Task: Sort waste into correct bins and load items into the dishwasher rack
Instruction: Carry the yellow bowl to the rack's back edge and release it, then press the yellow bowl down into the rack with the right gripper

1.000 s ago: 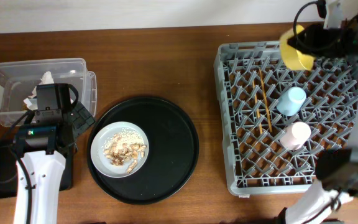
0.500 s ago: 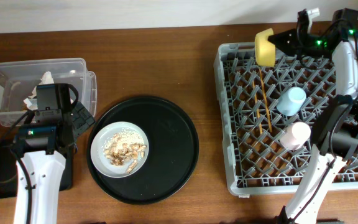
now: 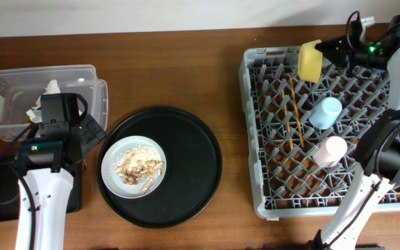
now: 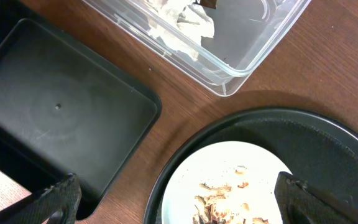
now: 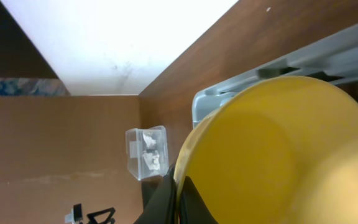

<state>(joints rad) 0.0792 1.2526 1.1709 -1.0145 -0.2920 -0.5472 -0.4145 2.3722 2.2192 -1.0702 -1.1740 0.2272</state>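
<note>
Yellow and smooth, the bowl (image 3: 311, 60) is tipped up on its edge, so from above it looks thin. The right gripper (image 3: 330, 48) is pinched tight on the bowl's rim. It holds the bowl over the back edge of the big grey dishwasher rack (image 3: 250, 139). In the right wrist view the bowl's round side fills the lower right of the picture. I cannot tell if the bowl touches the rack.

Two thin wooden chopsticks (image 3: 294, 111) lie in the rack. A light-blue cup (image 3: 325, 112) and a pink cup (image 3: 331, 151) lie near each other, just to one side of them.

The left gripper (image 4: 182, 200) is spread wide and has nothing in it. It hangs over the edge of the white plate (image 3: 108, 167). The plate has beige-brown food scraps (image 3: 139, 168) on it and sits on the round black tray (image 3: 193, 153).

The clear tub (image 3: 5, 97) holds crumpled white napkins (image 3: 51, 88). The shallow black tray (image 4: 55, 112) lies just beside the tub.
</note>
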